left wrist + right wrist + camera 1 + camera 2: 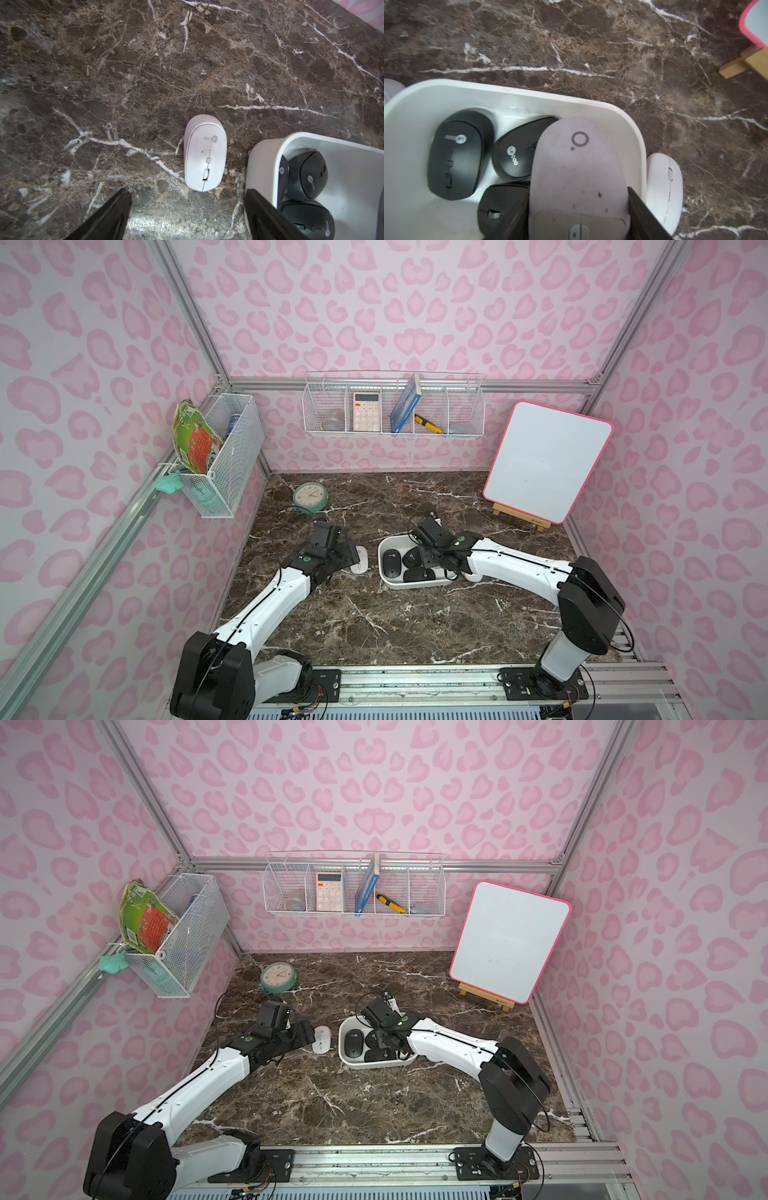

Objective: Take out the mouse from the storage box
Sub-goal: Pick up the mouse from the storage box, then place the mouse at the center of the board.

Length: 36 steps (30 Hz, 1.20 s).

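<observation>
The storage box is a shallow white tub at mid-table with several black mice lying in it. My right gripper hangs over the tub's right half, shut on a pale mouse with a ring logo; both fingers press its sides. The top views hide that mouse under the wrist. Left of the tub a white mouse lies on the marble. My left gripper stands open just short of it, holding nothing, with one finger beside the tub wall.
Another white mouse rests on the table against the tub's right side. A mint clock stands at the back left, a pink-framed whiteboard on a wooden easel at the back right. Wire baskets hang on the walls.
</observation>
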Available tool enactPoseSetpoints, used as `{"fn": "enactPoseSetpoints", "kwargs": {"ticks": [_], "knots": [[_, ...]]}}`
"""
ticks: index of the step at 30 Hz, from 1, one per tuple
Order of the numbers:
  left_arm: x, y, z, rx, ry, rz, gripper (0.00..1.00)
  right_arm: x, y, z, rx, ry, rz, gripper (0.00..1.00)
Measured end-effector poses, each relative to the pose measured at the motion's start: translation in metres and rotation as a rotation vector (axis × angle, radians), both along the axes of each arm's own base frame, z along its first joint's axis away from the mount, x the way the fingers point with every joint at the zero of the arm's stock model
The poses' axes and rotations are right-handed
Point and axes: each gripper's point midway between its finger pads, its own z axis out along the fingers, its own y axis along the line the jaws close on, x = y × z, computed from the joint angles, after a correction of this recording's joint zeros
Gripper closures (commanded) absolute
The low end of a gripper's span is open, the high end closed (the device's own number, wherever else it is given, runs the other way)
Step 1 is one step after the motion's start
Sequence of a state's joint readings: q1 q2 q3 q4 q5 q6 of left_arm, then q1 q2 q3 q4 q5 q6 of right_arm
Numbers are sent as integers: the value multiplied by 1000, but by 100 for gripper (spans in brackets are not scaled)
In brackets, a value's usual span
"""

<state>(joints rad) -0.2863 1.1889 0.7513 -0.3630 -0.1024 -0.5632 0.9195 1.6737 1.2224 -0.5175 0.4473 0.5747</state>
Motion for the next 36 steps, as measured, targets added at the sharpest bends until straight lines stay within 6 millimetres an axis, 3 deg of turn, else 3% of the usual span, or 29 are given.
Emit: {"fn": "enactPoseSetpoints", "kwargs": {"ticks": [5,9,16,25,28,36], "knots": [[-13,15,21,5,-111,53,9,-27,32,24,53,-46,100,56],[-24,32,41,15,-214,124,6,-48,54,20,48,-41,171,55],[-44,63,62,44,-327,269,4,-107,122,9,78,-18,414,55],[-66,90,72,68,-390,400,2,-131,168,-33,52,65,573,55],[-71,94,73,75,-397,422,3,-132,182,-34,63,67,600,55],[-71,97,72,79,-390,442,3,-129,196,-64,14,105,610,51]]}}
